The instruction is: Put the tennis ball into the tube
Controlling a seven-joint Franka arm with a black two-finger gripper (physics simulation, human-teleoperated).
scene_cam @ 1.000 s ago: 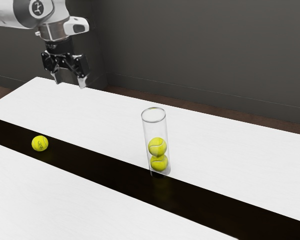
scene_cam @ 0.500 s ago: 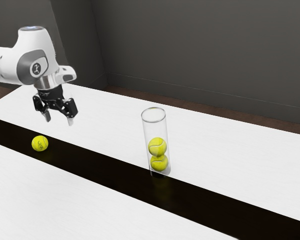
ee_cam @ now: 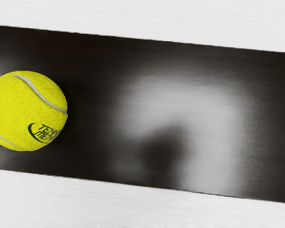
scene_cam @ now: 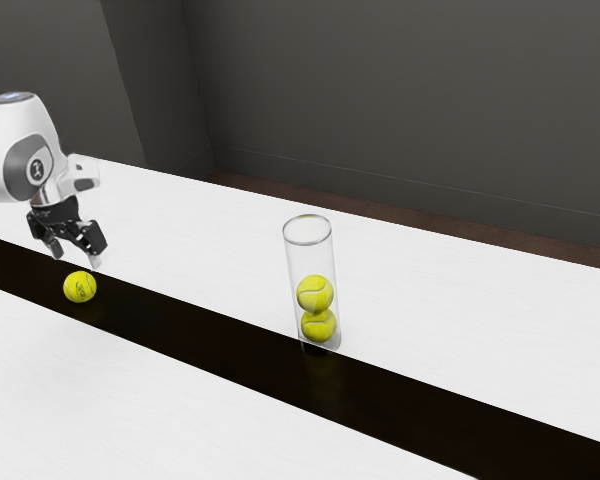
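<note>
Filling most of the ext. view, the white surface (scene_cam: 430, 310) was backed by a dark grey wall (scene_cam: 400, 100). The surface was crossed lengthwise by a glossy black strip (scene_cam: 200, 335), & faint yellow reflections were cast in it below the tube & the loose ball. In the wrist view the strip was marked w/ a pale, blurry patch & a dark blot.

The white-and-grey arm (scene_cam: 15, 150) was partly cut off at the ext. view's left edge. Nr the middle of that view, the clear tube (scene_cam: 306, 260) was stood upright, its base set at the strip's far edge & its round mouth uncovered.

The black gripper (scene_cam: 76, 258) was pointed down w/ a slight tilt, held above the surface close to the loose ball. Its fingers were spread well apart, approx. wide open, & nothing was gripped btwn them.

Two balls were stacked in the tube's lower half: the upper ball (scene_cam: 315, 294) was rested directly on the lower ball (scene_cam: 318, 326). The loose tennis ball (scene_cam: 80, 287) was placed on the black strip, well apart fr. the tube, toward the ext. view's left. It was marked w/ dark lettering & pale curved seams, & was partly cropped by the wrist view's border.
</note>
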